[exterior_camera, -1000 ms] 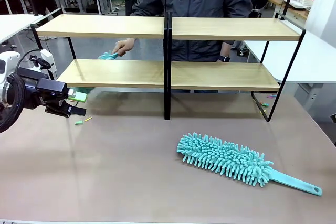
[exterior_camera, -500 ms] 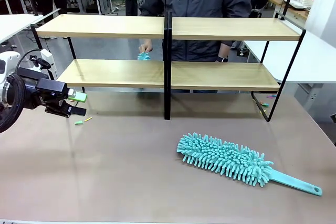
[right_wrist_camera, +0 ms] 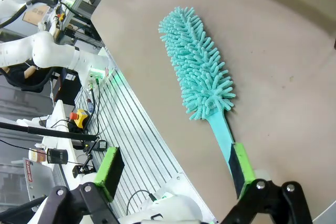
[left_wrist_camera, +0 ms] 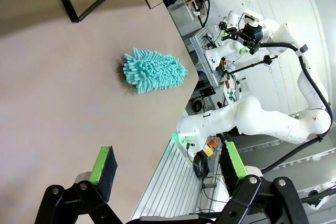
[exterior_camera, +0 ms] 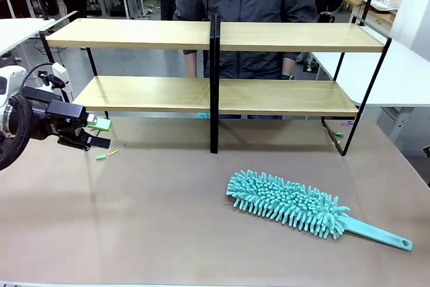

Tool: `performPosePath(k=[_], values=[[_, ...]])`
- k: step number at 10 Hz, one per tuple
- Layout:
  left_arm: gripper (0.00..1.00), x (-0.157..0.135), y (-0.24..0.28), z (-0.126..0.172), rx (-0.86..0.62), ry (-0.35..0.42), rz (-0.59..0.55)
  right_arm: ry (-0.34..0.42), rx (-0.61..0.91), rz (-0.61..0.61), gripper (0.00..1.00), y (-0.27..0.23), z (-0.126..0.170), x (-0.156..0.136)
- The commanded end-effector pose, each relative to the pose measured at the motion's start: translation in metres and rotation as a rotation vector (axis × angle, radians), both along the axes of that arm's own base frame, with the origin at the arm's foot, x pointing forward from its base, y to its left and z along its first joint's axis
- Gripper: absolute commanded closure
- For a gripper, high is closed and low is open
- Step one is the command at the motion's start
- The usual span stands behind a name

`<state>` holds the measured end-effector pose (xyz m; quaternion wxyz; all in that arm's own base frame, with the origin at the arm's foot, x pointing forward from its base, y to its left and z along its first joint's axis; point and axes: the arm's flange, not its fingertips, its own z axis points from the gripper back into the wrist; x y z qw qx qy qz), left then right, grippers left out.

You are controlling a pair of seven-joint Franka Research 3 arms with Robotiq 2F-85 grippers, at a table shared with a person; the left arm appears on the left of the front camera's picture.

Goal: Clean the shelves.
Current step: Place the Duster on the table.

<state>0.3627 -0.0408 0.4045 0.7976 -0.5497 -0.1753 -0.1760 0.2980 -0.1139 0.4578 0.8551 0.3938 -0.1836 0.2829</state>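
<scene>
Two boards of the shelves (exterior_camera: 282,37) span the far half of the table (exterior_camera: 154,220) in the front view. The duster (exterior_camera: 289,203) lies nearer, right of centre, handle pointing right. The left gripper (exterior_camera: 94,134) is held far off at the left edge.

From the left wrist, the left gripper (left_wrist_camera: 167,169) is seen spread wide and empty, the duster (left_wrist_camera: 153,70) well ahead.

From the right wrist, the right gripper (right_wrist_camera: 176,169) is also seen wide and empty, with the duster (right_wrist_camera: 198,72) close and its handle running toward the claw, so the right arm is judged nearer.

person (exterior_camera: 248,5) cut off above the shoulders, legs hidden behind shelves (exterior_camera: 134,92)
</scene>
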Motion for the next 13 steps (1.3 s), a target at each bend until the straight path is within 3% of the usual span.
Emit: performPosePath(k=[1,13], values=[[0.0,0.0,-0.0029,0.0012,-0.028,-0.017,0.004,-0.018,0.004,0.004,0.0,-0.0003,0.0,0.0009],[0.0,0.0,-0.0029,0.0012,-0.028,-0.017,0.004,-0.018,0.004,0.004,0.0,-0.0003,0.0,0.0009]])
